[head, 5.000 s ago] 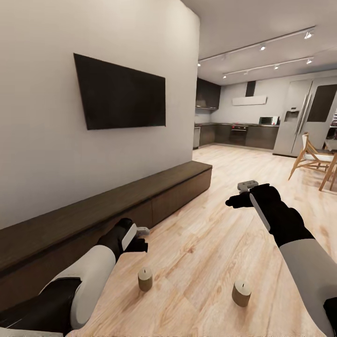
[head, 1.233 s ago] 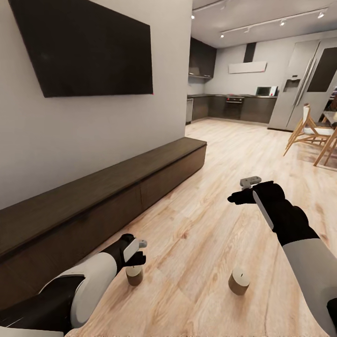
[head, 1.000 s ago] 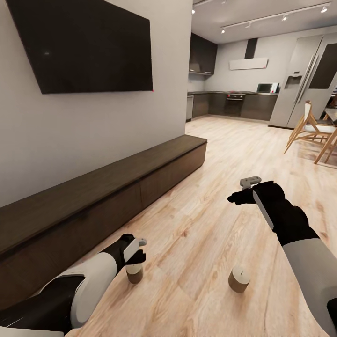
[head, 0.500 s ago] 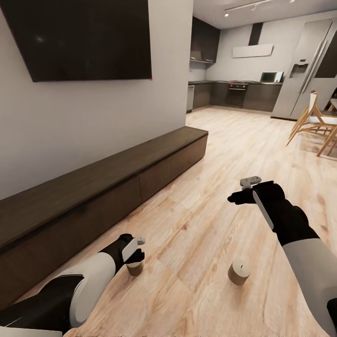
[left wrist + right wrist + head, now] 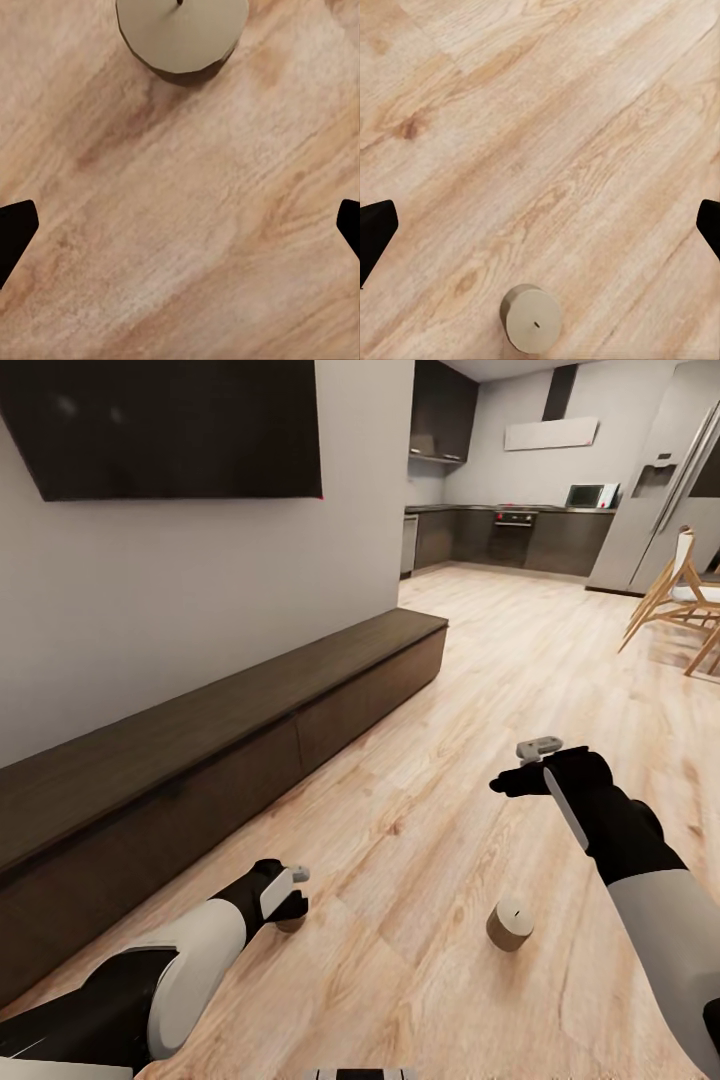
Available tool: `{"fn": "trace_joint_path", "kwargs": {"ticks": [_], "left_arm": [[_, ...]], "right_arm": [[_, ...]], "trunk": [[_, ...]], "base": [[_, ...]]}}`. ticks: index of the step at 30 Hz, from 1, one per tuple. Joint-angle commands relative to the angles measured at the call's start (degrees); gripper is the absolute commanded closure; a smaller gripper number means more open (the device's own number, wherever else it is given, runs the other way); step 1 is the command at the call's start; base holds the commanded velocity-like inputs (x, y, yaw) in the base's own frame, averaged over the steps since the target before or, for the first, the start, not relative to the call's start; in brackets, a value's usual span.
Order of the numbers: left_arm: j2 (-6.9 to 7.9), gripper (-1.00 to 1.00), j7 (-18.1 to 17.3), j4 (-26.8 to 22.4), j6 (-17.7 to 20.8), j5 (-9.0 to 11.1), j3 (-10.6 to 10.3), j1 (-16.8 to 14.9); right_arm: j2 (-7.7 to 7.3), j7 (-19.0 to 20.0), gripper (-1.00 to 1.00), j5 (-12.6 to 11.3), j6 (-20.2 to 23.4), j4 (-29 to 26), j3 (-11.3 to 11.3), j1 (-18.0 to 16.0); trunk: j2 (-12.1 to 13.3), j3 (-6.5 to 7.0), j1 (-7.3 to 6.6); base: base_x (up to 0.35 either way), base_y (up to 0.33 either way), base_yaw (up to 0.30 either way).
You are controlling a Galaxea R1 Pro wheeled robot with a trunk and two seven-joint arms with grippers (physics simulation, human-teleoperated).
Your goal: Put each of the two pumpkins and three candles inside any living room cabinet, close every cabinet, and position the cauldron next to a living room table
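Left end effector [image 5: 290,892], spread wide and empty, hangs over one candle [image 5: 182,31]; right end effector [image 5: 530,760], likewise wide and empty, above another candle [image 5: 510,925].

Two stubby beige candles upright on the floor, one [image 5: 510,925] in the open, another [image 5: 291,924] near the closed dark cabinet [image 5: 200,760]

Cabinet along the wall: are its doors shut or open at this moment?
Shut, as far as visible. The cabinet shows flat door panels flush along its front, none swung out; its near end runs out of the head view.
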Motion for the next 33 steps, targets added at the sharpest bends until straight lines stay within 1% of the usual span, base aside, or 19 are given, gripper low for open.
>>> {"fn": "trace_joint_path", "kwargs": {"ticks": [1,4,6,10,20,27,31,33], "left_arm": [[-0.04,-1.0,0.54,-0.14,0.09,0.48,0.43,-0.01],[-0.04,-1.0,0.54,-0.14,-1.25,0.48,0.4,-0.01],[-0.04,-1.0,0.5,-0.06,-2.85,0.53,0.42,-0.01],[-0.04,-1.0,0.42,0.03,-3.84,0.56,0.36,-0.01],[-0.04,-1.0,0.06,0.05,-4.12,0.54,0.29,-0.01],[-0.04,-1.0,-0.19,0.05,-4.11,0.53,0.29,-0.01],[-0.04,-1.0,-0.31,0.05,-4.07,0.54,0.24,-0.01],[-0.04,-1.0,-0.32,0.05,-4.05,0.53,0.21,-0.01]], "right_arm": [[-0.17,0.06,-1.0,-0.03,0.22,-0.07,0.12,-0.05],[-0.3,0.06,-1.0,-0.03,0.22,-0.09,0.12,-0.07],[-0.33,0.06,-1.0,-0.03,0.22,-0.1,0.11,-0.11],[-0.35,0.06,-1.0,-0.03,0.22,-0.11,0.12,-0.11],[-0.36,0.06,-1.0,-0.03,0.22,-0.11,0.12,-0.13],[-0.36,0.1,-1.0,-0.03,0.22,-0.15,0.12,-0.13],[-0.41,0.13,-1.0,0.03,0.22,-2.64,0.12,-0.13],[-0.79,0.14,-1.0,0.01,0.22,-3.08,0.12,-0.13]], "trunk": [[-0.03,-0.06,-0.02],[-0.03,-0.06,-0.02],[-0.03,-0.06,-0.02],[-0.03,-0.06,-0.02],[-0.03,-0.06,-0.02],[-0.03,-0.06,-0.02],[-0.03,-0.06,-0.02],[-0.03,-0.06,-0.02]], "base": [[0.0,0.0,0.0],[0.0,0.0,0.0],[0.0,0.0,0.0],[0.004,0.0,0.0],[0.186,0.0,0.0],[0.028,0.0,0.0],[0.001,0.0,0.0],[0.0,0.0,0.0]]}}
